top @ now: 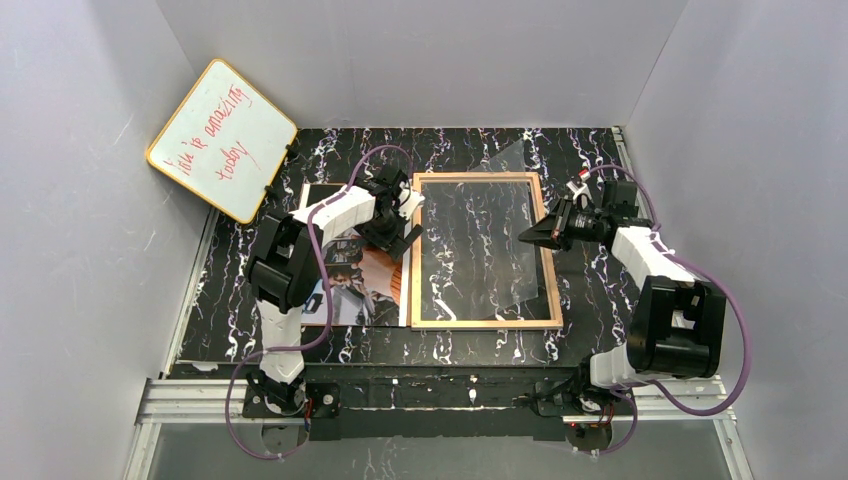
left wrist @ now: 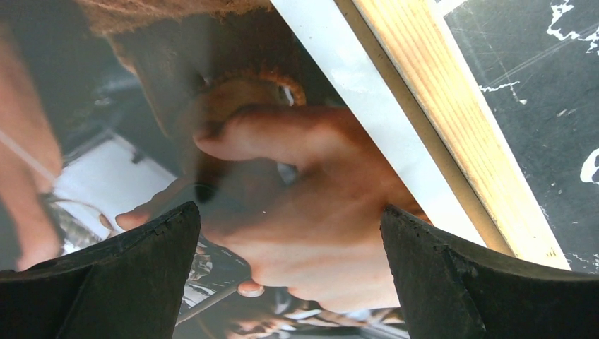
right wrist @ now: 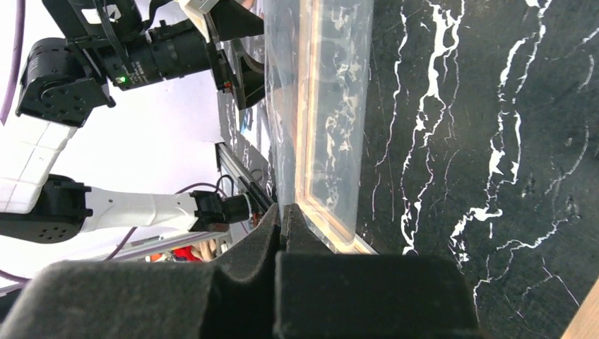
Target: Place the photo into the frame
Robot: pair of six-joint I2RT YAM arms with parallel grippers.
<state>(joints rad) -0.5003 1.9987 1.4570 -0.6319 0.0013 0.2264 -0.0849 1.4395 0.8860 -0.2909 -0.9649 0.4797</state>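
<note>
The frame (top: 485,322) lies flat at the table's centre, tan wood side up, with the marble showing through its opening. The photo (top: 350,290) lies face up just left of it, partly under my left arm. My left gripper (top: 397,232) hovers open and empty low over the photo (left wrist: 282,176), next to the frame's left rail (left wrist: 452,120). My right gripper (top: 527,237) is shut on the edge of a clear plastic sheet (top: 510,155), which it holds tilted over the frame's right side. The right wrist view shows the sheet (right wrist: 318,106) pinched above the frame's rail (right wrist: 339,240).
A yellow-rimmed whiteboard (top: 222,140) with red writing leans against the left wall at the back. A thin brown-edged board (top: 318,192) sticks out from under the photo's far end. Grey walls enclose the black marble tabletop (top: 590,330) on three sides.
</note>
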